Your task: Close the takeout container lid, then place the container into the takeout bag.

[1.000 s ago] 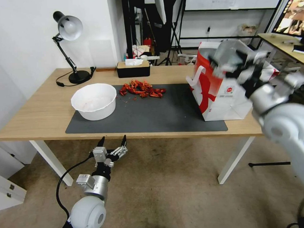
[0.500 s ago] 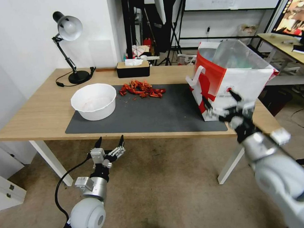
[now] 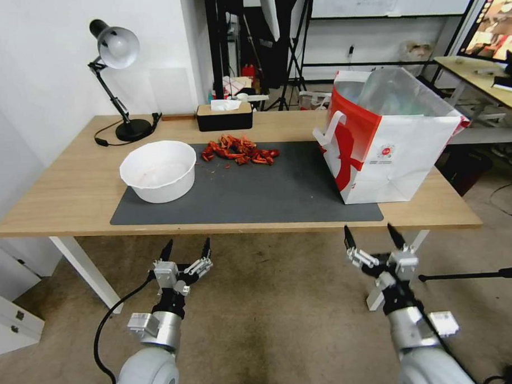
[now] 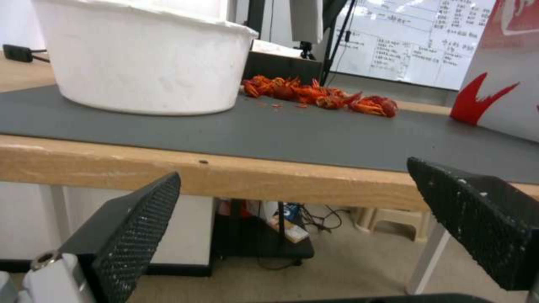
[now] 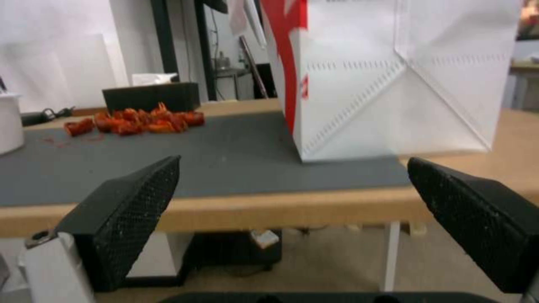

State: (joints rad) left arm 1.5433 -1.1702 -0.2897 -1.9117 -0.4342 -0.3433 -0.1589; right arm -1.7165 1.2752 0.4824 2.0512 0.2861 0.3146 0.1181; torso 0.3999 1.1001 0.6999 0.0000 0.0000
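The takeout bag (image 3: 389,148), white and red with flat white handles and a clear plastic container inside, stands upright at the right end of the table; its side also shows in the right wrist view (image 5: 393,84) and the left wrist view (image 4: 505,84). The takeout container shows in the open top of the bag. My left gripper (image 3: 188,245) hangs open below the table's front edge, left of centre, holding nothing (image 4: 292,168). My right gripper (image 3: 369,233) hangs open below the front edge, in front of the bag, also holding nothing (image 5: 293,162).
On the dark grey mat (image 3: 256,192) sit a round white bowl (image 3: 157,170) at the left and a pile of red crayfish (image 3: 240,150) at the back. A black tissue box (image 3: 224,116) and a desk lamp (image 3: 114,48) stand behind. The table's front edge (image 3: 240,226) lies just ahead of both grippers.
My right arm has come down from the top of the bag, past its front, to below the table's front edge. The left gripper has barely moved.
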